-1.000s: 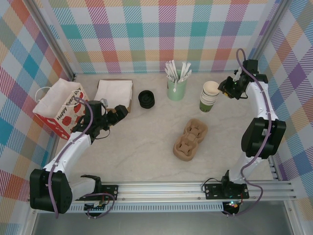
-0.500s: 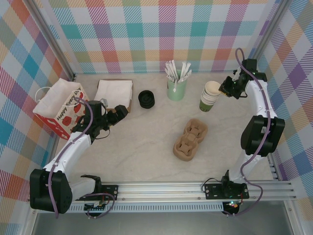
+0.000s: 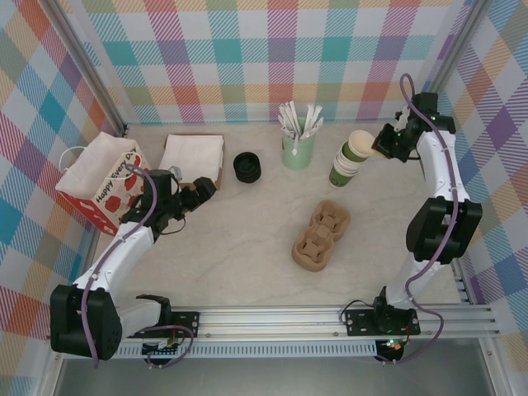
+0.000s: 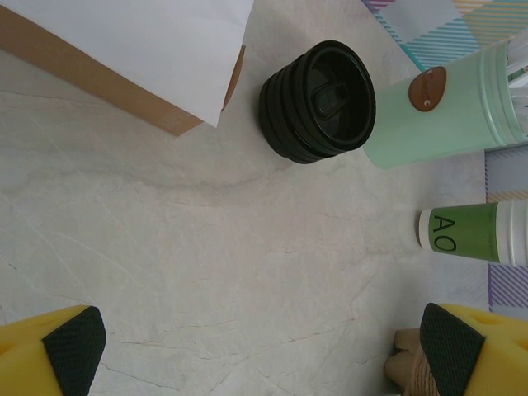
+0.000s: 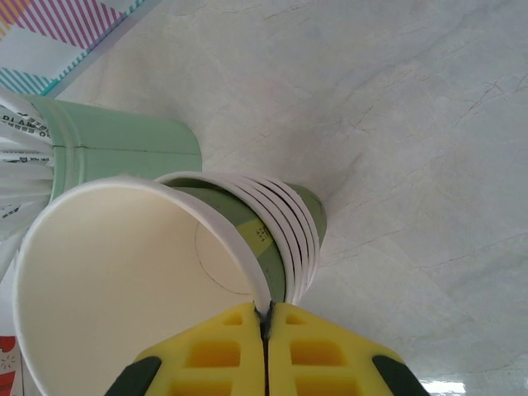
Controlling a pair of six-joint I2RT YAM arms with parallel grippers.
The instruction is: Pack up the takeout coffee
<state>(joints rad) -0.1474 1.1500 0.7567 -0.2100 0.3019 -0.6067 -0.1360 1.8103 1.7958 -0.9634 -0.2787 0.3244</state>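
Pastel plaid walls (image 3: 247,49) cross teal, purple, orange, pink and white. The table (image 3: 247,247) is cream with faint grey marbling. The bag (image 3: 103,177) is white with red flowers and black lettering. The napkins (image 3: 192,153) are white, their box (image 4: 82,70) brown. The lids (image 3: 247,167) are black. The pot (image 3: 297,151) is pale green with a brown tag (image 4: 426,88) and white stirrers (image 3: 297,118). The stacked cups (image 3: 351,158) are green outside, cream inside, white-rimmed. The carrier (image 3: 320,237) is cardboard brown. The left gripper (image 4: 262,348) and right gripper (image 5: 266,330) are yellow with black pads.
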